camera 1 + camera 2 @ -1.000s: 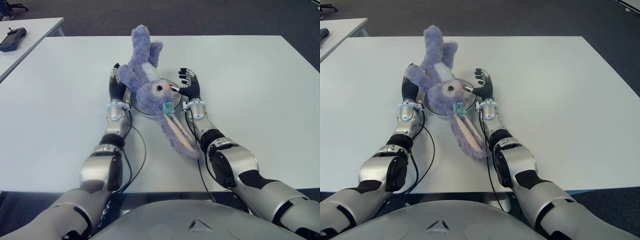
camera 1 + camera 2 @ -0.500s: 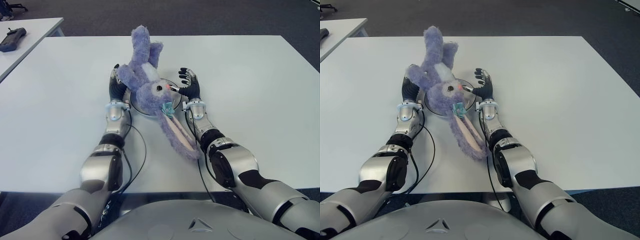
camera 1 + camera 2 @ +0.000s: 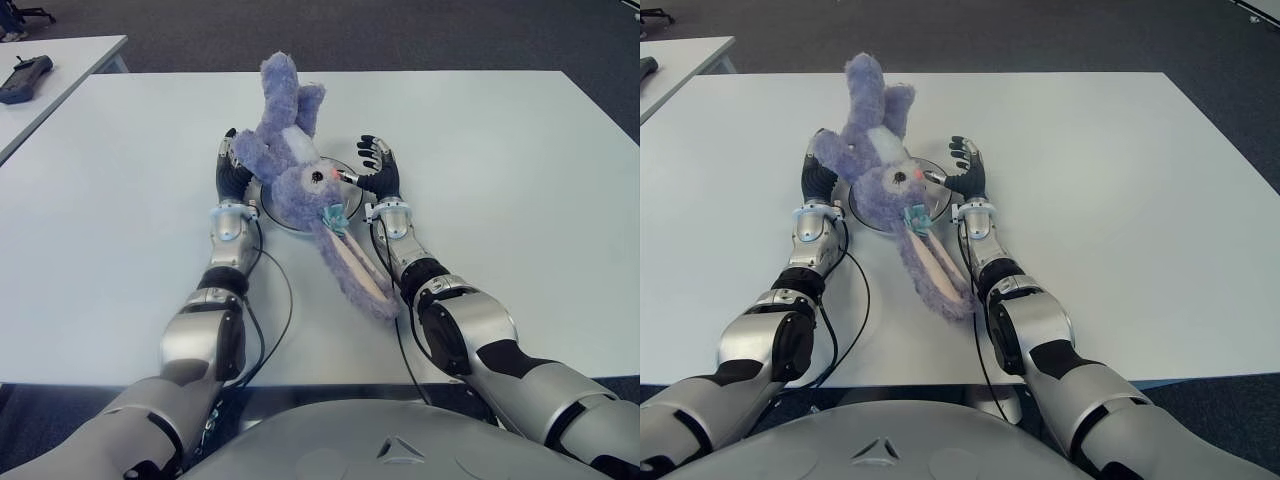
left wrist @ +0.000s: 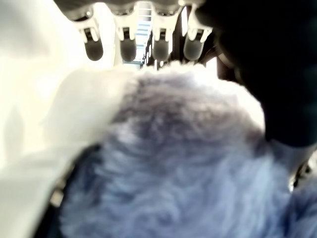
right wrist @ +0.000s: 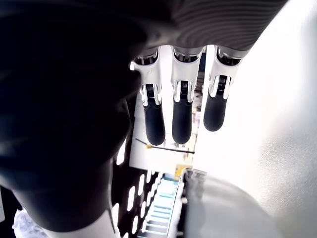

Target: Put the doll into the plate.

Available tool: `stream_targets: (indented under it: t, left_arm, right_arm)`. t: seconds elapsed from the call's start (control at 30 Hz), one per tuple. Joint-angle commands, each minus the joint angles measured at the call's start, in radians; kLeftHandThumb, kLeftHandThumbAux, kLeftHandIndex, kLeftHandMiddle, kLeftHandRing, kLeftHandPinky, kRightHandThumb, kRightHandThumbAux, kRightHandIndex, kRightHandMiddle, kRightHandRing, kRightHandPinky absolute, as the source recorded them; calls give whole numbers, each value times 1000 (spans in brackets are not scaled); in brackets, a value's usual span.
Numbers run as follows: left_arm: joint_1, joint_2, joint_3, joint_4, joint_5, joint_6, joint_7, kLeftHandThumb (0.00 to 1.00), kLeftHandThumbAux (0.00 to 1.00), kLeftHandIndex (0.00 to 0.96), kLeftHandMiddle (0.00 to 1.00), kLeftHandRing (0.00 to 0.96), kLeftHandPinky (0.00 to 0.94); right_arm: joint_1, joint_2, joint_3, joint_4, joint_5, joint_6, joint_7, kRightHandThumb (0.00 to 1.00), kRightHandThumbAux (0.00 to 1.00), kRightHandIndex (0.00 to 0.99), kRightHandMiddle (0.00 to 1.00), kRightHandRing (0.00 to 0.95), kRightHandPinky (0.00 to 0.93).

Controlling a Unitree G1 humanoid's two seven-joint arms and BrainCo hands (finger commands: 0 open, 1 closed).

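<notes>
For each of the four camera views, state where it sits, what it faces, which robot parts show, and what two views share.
Left eye: head, facing down at white table; both arms.
Right eye: same, slightly shifted; fluffy purple rabbit doll on round grey plate.
Left wrist: left hand, straight fingers over the doll.
Right wrist: right hand, extended, empty.
Shared: both eyes show both hands flanking the doll.

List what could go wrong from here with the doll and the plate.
The doll lies across the plate, but its long ears trail onto the table, so it may slide off. The left hand is pressed against its side; pulling away could drag it. The right hand, fingers spread beside the plate, might nudge the rim.
</notes>
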Motion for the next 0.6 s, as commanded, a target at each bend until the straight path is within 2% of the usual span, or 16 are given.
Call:
stream_targets:
  t: [0.03, 0.6]
  left_arm:
    - [252, -49, 16, 196, -20, 87, -18, 0, 701, 0, 0, 0, 20]
    - [250, -52, 19, 196, -21, 91, -11, 0, 707, 0, 0, 0, 19]
  right_arm:
    - [225, 52, 13, 113, -19, 49, -9, 0, 952, 196, 255, 233, 224]
    - [224, 51, 13, 113, -11, 51, -5, 0, 951, 191, 255, 237, 234]
